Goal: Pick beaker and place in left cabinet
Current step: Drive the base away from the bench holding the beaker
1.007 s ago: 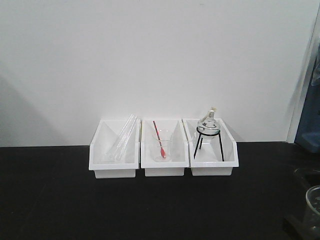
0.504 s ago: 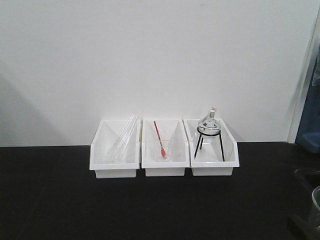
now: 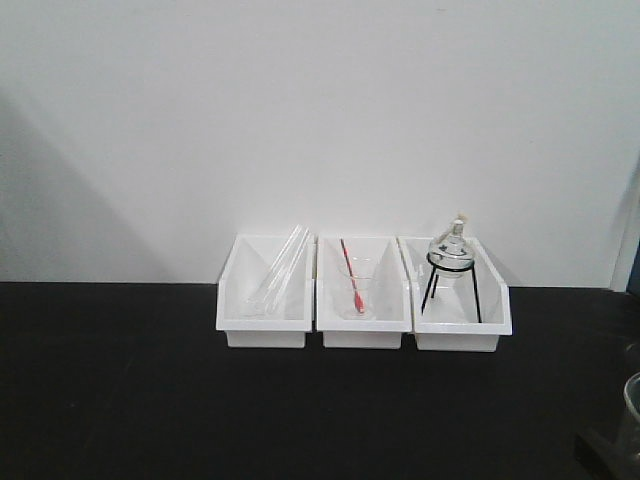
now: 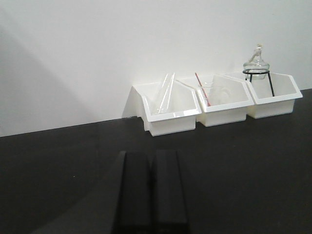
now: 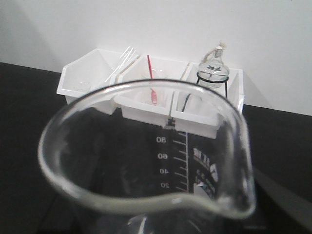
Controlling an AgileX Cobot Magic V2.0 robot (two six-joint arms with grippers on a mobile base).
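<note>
Beaker (image 5: 146, 161) front and centre, filling the right wrist view: clear glass, thick rolled rim with a pour lip at the near right, white graduations reading 80 down to 20 on the far wall, and it looks empty. So close a view suggests it sits in the right gripper (image 3: 598, 452), a dark piece of which shows just beside the glass at the bottom right corner of the front view. The jaws themselves are hidden, so whether they grip it cannot be told. Left gripper (image 4: 151, 195) is held level, well above the black surface (image 3: 150, 400), jaws pressed together on nothing, seemingly parked clear of the other arm's work. Further back, three white bins (image 3: 365, 300) line the wall, holding glass tubes (image 3: 280, 275), a second beaker with a red-tipped rod (image 3: 355, 290) and a round flask on a tripod (image 3: 452, 255), all well apart from the task's glass. Left cabinet is in no view; the placing looks not yet begun.
</note>
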